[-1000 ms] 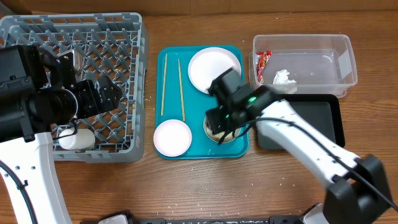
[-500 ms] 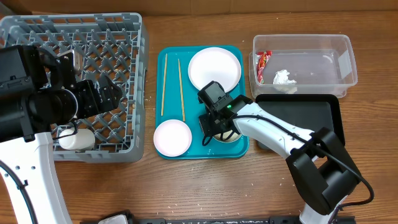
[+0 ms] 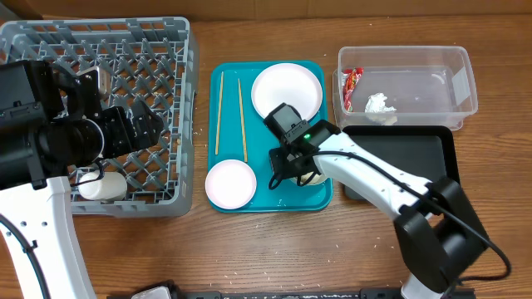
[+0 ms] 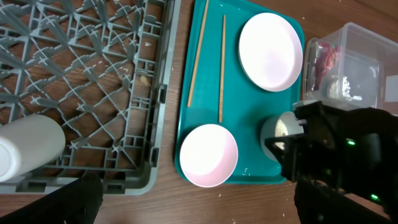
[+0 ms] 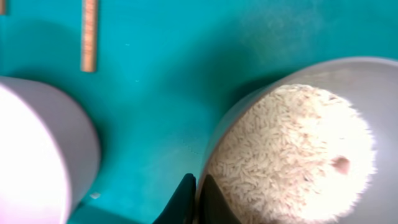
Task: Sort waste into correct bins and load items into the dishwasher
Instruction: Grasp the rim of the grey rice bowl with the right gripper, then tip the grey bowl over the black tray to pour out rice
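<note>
Item: bowl of rice, standing on the teal tray at its front right corner, beside the empty bowl.
Right gripper: clenched on the rice bowl's left rim, one finger each side.
Left gripper: released, over the rack.
Handling: lift level with a firm pinch. Tip only over the black tray, probably the food bin.
Change: within the last second the right wrist came down and settled on the rim. The bowl is not lifted.
</note>
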Controlling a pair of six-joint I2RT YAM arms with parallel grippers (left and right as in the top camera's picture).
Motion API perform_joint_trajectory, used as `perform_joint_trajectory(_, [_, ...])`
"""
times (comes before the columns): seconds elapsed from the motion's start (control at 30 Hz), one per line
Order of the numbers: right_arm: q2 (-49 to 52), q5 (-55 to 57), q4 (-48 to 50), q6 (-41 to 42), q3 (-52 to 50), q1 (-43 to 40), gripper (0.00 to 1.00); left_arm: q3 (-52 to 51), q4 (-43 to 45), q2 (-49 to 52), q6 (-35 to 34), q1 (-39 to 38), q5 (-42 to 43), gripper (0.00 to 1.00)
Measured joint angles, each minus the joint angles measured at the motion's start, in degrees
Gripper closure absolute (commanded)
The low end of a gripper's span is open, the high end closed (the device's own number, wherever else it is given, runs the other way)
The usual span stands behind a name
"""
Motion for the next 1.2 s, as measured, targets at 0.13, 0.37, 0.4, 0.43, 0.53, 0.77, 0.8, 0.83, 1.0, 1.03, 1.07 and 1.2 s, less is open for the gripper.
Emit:
perform_joint_trajectory(0.13, [-6.6, -3.3, -3.1, 2.1, 1.9, 0.0, 0.96, 0.0, 0.0, 0.0, 0.0, 0.0, 0.0, 0.00])
perform_joint_trajectory(0.37, [-22.4, -15.2, -10.6, 5.0, 3.2, -4.7, 0.96, 0.0, 0.0, 0.0, 0.0, 0.0, 0.0, 0.00])
perform_joint_trajectory(0.4, [-23.3, -16.2, -11.7, 5.2, 3.4, -6.4, 0.96, 0.0, 0.0, 0.0, 0.0, 0.0, 0.0, 0.00])
perform_joint_trajectory(0.43, [-23.9, -18.2, -13.3, 4.7, 3.4, -9.6, 0.96, 0.0, 0.0, 0.0, 0.0, 0.0, 0.0, 0.00])
perform_joint_trajectory(0.53, [-23.7, -23.4, -13.6, 2.0, 2.6, -18.5, 0.96, 0.0, 0.0, 0.0, 0.0, 0.0, 0.0, 0.00])
perform_joint_trajectory(0.77, [-19.8, -44.6, -8.0, -10.0, -5.3, -38.5, 0.96, 0.0, 0.0, 0.0, 0.0, 0.0, 0.0, 0.00])
perform_joint_trajectory(0.8, [-18.7, -46.6, -7.8, -11.0, -6.1, -40.3, 0.96, 0.0, 0.0, 0.0, 0.0, 0.0, 0.0, 0.00])
perform_joint_trajectory(0.83, [-17.5, -48.8, -7.9, -12.3, -7.0, -42.3, 0.96, 0.0, 0.0, 0.0, 0.0, 0.0, 0.0, 0.00])
perform_joint_trajectory(1.0, [-13.3, -58.9, -7.9, -18.0, -10.3, -52.0, 0.96, 0.0, 0.0, 0.0, 0.0, 0.0, 0.0, 0.00])
perform_joint_trajectory(1.03, [-12.9, -60.6, -7.8, -18.6, -10.7, -53.5, 0.96, 0.0, 0.0, 0.0, 0.0, 0.0, 0.0, 0.00])
perform_joint_trajectory(1.07, [-12.6, -61.9, -7.8, -19.1, -11.1, -55.0, 0.96, 0.0, 0.0, 0.0, 0.0, 0.0, 0.0, 0.00])
perform_joint_trajectory(1.2, [-11.1, -67.0, -7.8, -20.9, -11.3, -60.0, 0.96, 0.0, 0.0, 0.0, 0.0, 0.0, 0.0, 0.00])
